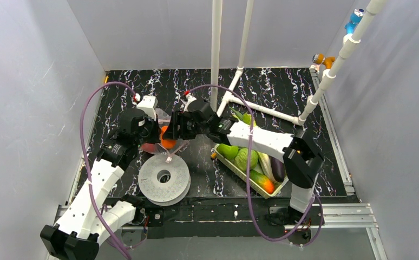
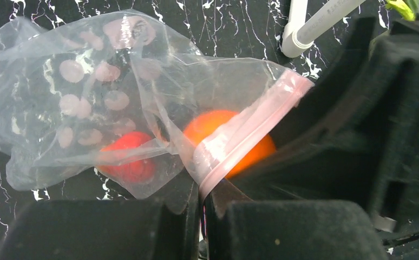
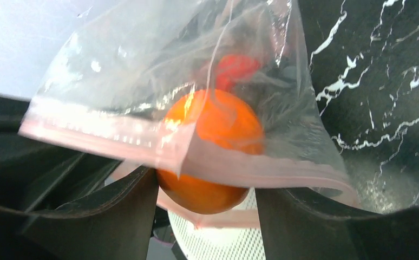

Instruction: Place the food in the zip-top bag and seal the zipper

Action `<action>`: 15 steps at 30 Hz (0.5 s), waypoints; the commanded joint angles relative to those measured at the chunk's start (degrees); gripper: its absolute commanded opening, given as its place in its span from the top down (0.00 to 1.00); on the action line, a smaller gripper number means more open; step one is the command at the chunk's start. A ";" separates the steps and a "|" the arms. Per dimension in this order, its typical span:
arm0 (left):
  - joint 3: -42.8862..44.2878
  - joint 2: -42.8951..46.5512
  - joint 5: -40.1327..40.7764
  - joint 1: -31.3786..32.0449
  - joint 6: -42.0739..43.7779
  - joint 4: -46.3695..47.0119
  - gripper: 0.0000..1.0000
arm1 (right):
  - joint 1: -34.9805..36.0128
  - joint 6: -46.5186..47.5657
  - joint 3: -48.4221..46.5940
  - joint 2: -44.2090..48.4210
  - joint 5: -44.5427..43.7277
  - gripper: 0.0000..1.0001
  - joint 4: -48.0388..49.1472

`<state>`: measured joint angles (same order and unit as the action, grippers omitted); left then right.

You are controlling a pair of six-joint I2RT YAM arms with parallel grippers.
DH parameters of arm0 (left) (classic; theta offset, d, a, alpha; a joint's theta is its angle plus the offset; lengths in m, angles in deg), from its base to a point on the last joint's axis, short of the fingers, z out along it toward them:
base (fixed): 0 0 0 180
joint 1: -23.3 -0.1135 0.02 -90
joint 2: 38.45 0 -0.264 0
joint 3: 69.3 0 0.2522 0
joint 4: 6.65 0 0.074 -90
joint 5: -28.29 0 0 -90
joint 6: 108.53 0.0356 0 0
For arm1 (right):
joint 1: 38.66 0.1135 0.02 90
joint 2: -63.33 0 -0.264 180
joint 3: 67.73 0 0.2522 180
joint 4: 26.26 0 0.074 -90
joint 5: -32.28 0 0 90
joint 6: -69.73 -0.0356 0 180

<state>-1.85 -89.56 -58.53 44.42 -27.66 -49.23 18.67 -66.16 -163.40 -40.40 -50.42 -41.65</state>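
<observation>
Right gripper (image 3: 205, 181) around one orange (image 3: 218, 127); left gripper (image 2: 202, 212) tight on zipper (image 2: 242, 140); one bag (image 2: 61, 49), one red piece (image 2: 129, 161) inside.

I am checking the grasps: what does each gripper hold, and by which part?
Left gripper pinches the zip-top bag at its zipper strip; right gripper holds the orange by its sides.

Looks like a robotics lab test cell. Boxed in by plain pale panels (image 1: 28, 108) on three sides, with a black marble-patterned worktop (image 1: 283, 86) edged by metal rails (image 1: 333, 135). Fitted with a white pipe frame (image 1: 216, 49), a left robot arm (image 1: 96, 189) and a right robot arm (image 1: 261, 140) bolted at the near edge, and looping purple cables (image 1: 81, 135). Stocked with toy vegetables (image 1: 245, 158) in a tray (image 1: 240, 174).
</observation>
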 commanded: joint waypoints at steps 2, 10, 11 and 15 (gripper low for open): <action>-0.06 1.59 -2.20 0.14 -0.45 1.69 1.00 | 0.06 1.77 -7.92 -5.60 -2.77 0.97 1.72; -0.55 2.94 -3.18 0.15 -0.53 2.67 1.00 | 0.06 0.26 -16.11 -12.73 0.23 0.75 1.83; -0.55 2.94 -3.12 0.15 -0.53 2.67 1.00 | 0.06 0.06 -16.23 -12.90 0.61 0.71 1.91; -0.53 2.74 -2.51 0.17 -0.69 2.55 1.00 | -0.06 -0.07 -14.64 -11.76 0.48 0.53 1.72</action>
<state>-2.50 -87.71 -59.33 44.18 -27.78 -48.73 18.70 -65.54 -176.27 -52.90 -50.82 -42.04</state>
